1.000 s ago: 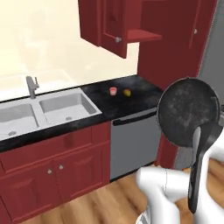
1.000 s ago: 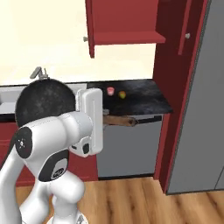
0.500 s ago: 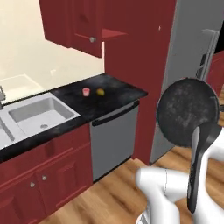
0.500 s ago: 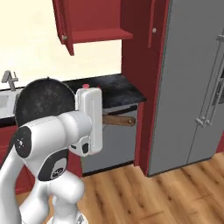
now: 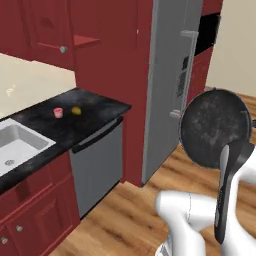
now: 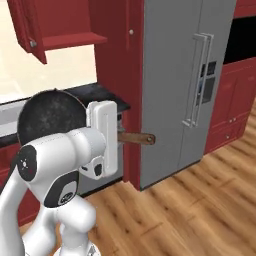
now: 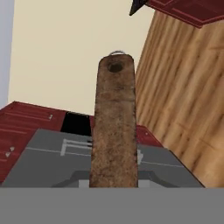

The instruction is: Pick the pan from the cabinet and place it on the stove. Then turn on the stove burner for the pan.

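- One grey double-door fridge (image 6: 185, 85), its top cut off by the frame.
- One cabinet (image 6: 60, 25), door open, top cropped.
- One pan (image 5: 216, 128): round, dark speckled, held upright in the air above the floor, brown wooden handle.
- One hand (image 6: 116, 138), probably clamped on the handle; its fingers are hidden.
- Two small items on the countertop (image 5: 95, 107), too small to identify.
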You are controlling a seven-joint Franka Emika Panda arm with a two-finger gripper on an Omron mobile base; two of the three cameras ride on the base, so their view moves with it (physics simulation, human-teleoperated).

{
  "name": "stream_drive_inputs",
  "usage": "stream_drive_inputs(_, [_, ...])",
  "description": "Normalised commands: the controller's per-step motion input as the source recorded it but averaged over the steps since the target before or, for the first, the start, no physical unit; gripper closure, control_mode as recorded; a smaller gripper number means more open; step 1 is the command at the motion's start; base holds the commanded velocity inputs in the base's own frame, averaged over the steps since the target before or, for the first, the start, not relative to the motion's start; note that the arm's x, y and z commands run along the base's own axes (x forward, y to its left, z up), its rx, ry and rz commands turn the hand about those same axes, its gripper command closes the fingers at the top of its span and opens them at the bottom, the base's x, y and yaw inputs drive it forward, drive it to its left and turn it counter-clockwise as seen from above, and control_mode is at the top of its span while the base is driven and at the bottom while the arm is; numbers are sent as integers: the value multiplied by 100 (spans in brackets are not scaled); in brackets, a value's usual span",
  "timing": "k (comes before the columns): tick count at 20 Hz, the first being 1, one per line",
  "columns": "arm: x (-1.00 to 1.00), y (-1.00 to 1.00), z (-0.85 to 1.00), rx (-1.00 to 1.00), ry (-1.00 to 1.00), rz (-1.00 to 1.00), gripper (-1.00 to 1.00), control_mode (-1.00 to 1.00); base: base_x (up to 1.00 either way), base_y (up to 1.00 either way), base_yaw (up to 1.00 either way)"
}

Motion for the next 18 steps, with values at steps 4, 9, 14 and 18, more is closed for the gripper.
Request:
stream_drive_inputs(4, [0, 0, 0, 0, 0, 0, 100, 100, -24, 4, -40])
stream_drive_inputs(9, [0, 0, 0, 0, 0, 0, 100, 100, -20, 6, -38])
stream_drive_inputs(14, [0, 0, 0, 0, 0, 0, 100, 100, -18, 2, -38])
stream_drive_inputs(18, [0, 0, 0, 0, 0, 0, 100, 100, -15, 3, -37])
